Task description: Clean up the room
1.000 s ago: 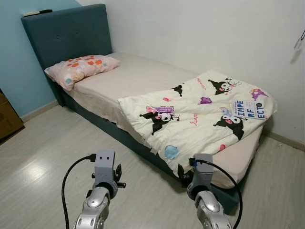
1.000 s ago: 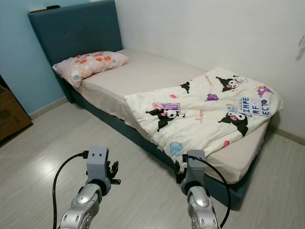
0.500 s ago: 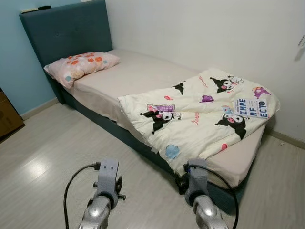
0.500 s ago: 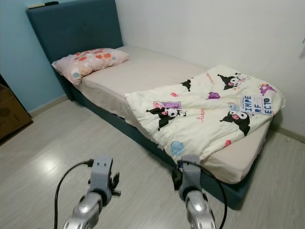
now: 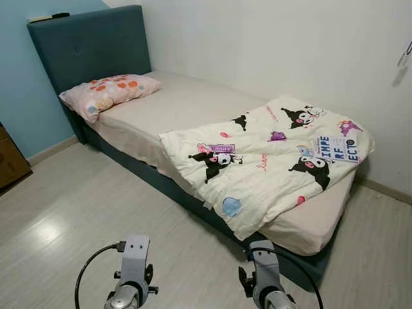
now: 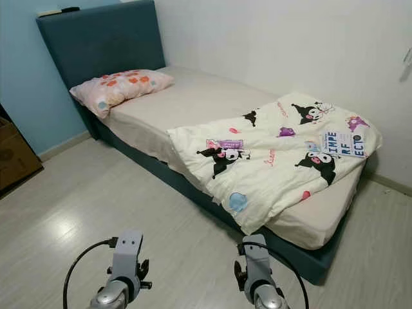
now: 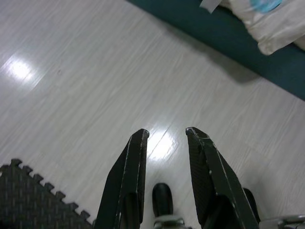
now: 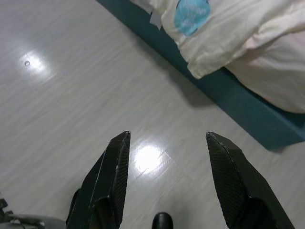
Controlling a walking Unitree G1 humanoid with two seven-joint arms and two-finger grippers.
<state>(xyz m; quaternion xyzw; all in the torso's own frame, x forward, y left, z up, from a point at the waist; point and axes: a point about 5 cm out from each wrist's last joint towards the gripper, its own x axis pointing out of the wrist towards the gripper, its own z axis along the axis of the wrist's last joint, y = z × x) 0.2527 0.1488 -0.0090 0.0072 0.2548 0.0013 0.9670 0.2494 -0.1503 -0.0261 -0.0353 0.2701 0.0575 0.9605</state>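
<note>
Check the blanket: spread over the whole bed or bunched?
Bunched toward the foot. The blanket lies skewed over the lower half, one corner hanging off the side; the sheet near the pillow is bare.

I see a teal bed frame (image 5: 154, 179), cream duvet (image 5: 270, 161) with black cartoon figures, pink pillow (image 5: 108, 91) with orange patches, beige sheet (image 5: 174, 106), pale grey wood-grain floor (image 5: 77, 206), light blue wall (image 5: 19, 84).

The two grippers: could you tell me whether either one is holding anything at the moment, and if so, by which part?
Nothing is held. The left gripper and the right gripper are both open over the bare floor, short of the blanket on the bed.
</note>
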